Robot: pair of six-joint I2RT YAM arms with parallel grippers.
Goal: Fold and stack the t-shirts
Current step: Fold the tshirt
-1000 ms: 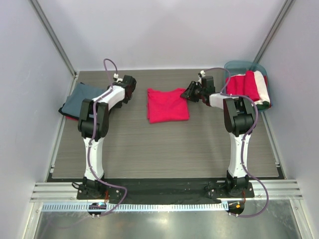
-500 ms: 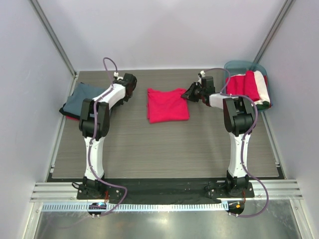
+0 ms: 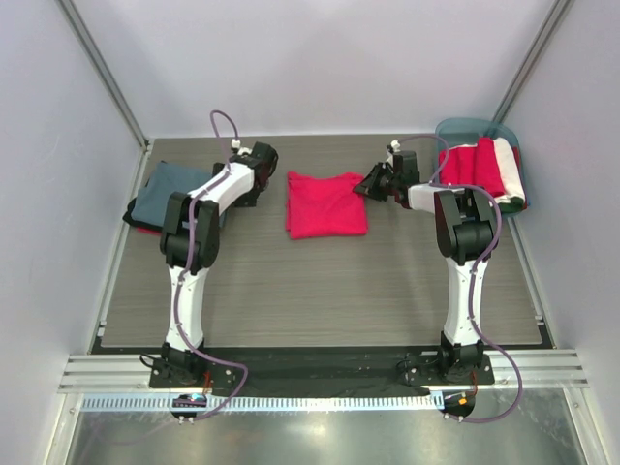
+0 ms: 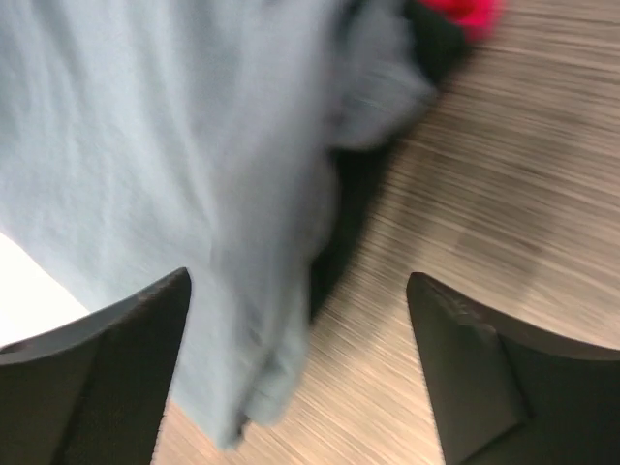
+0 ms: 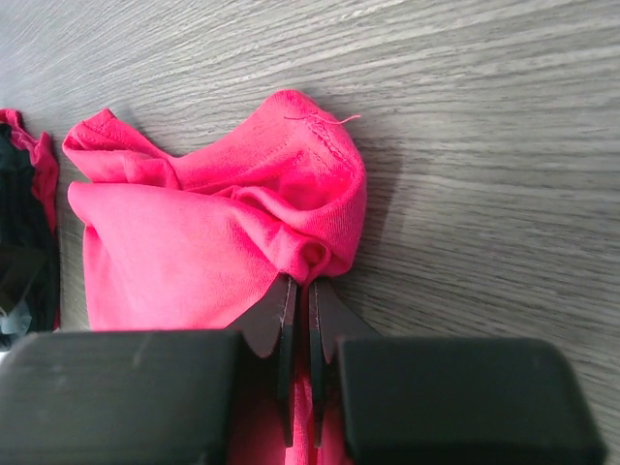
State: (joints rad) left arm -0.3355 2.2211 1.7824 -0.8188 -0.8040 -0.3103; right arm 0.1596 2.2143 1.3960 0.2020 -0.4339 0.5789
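A folded crimson-red t-shirt (image 3: 325, 204) lies flat in the middle of the table. My right gripper (image 3: 371, 183) is at its far right corner. In the right wrist view that gripper (image 5: 300, 283) is shut on a bunched fold of the red t-shirt (image 5: 194, 242). A slate blue-grey t-shirt (image 3: 165, 192) lies at the left edge on top of dark and red cloth (image 3: 143, 222). My left gripper (image 3: 249, 188) hovers between the two shirts. Seen from the left wrist, it (image 4: 298, 281) stands wide open over the rim of the blue-grey t-shirt (image 4: 145, 155), holding nothing; that view is blurred.
A teal tub (image 3: 465, 129) at the far right corner holds red and white shirts (image 3: 484, 170). Metal frame posts and grey walls enclose the table. Bare wood-grain tabletop (image 3: 320, 291) spreads in front of the red shirt.
My left gripper has opened and swung right, away from the blue-grey t-shirt. My right gripper has closed on the red t-shirt's corner and stayed in place.
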